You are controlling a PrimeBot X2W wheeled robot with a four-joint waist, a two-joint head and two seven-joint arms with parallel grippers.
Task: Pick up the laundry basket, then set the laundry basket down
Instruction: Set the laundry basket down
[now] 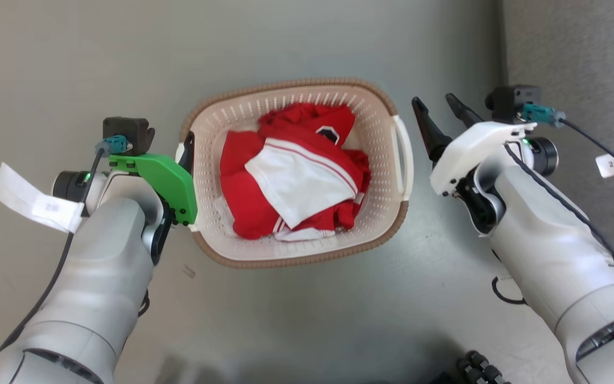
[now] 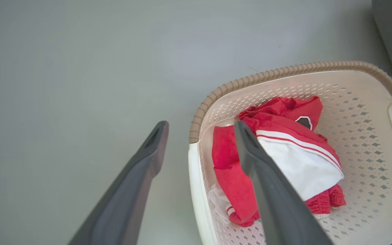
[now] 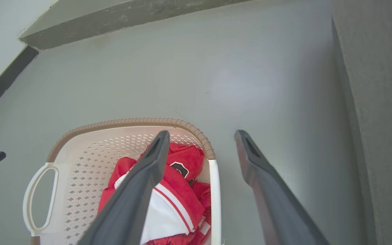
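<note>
The laundry basket (image 1: 377, 160) holds crumpled red-and-white clothing (image 1: 296, 181).

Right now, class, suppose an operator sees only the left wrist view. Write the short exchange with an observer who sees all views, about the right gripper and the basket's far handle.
Operator: Where is the right gripper?
Observer: Head view: the right gripper hangs open beside the laundry basket's right handle, with a gap between them.
Operator: Is it lined up to grasp?
Observer: Right wrist view: one of its fingers lies over the red and white clothes, the other over the floor, the basket's wall between.
</note>
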